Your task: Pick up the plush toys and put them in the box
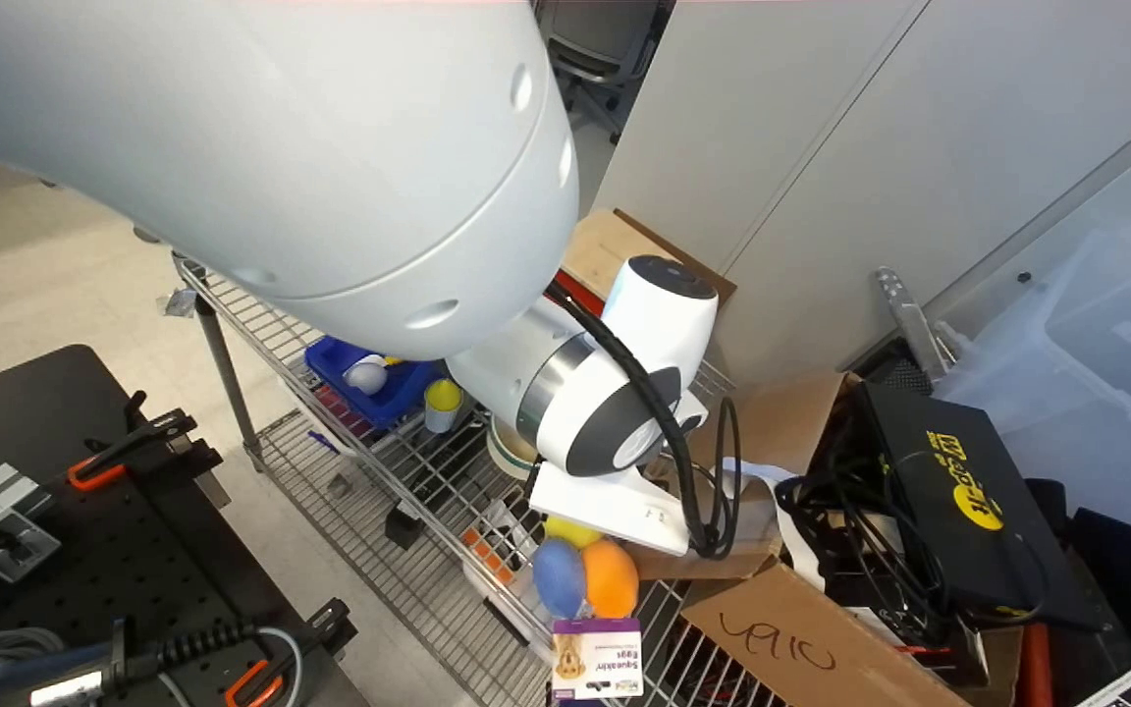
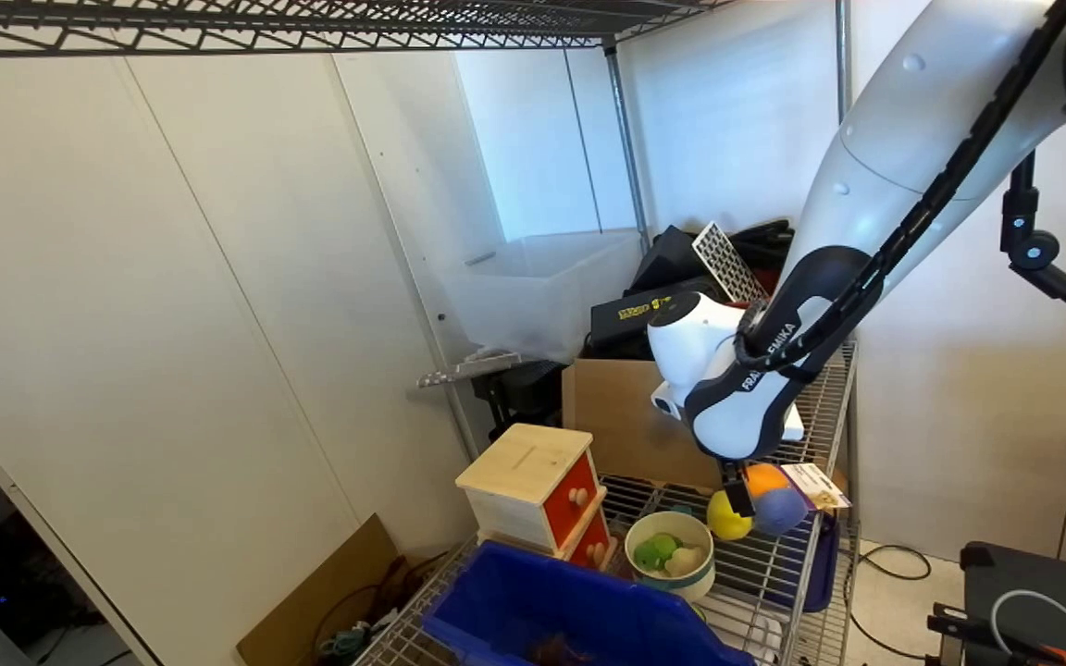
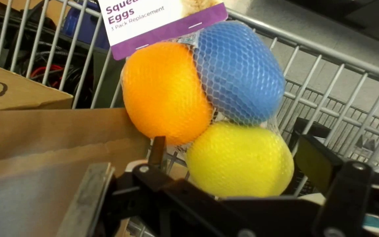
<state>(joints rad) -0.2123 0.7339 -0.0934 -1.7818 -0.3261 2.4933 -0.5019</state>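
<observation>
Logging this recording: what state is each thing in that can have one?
Tool, open
Yellow toy, netted, not gripped, between the jaws in the wrist view
Orange toy, netted, not gripped
Blue toy, netted, not gripped
Card, stapled along its purple edge
Blue bin, open-topped, toys not in it
White tub, uncovered, green and cream things inside
Cardboard box, open, cables inside
Drawer box, upright, cannot tell if drawers are fully shut

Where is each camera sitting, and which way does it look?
In an exterior view: seemingly up high, looking down past the big arm at the wire shelf.
In an exterior view: seemingly above the blue bin, looking across the wire shelf at the clear tub; arm on the right.
Wrist view: by the end effector, seen at the bottom, facing the yellow toy, orange toy and blue toy.
Both exterior views share the arm and three toys.
</observation>
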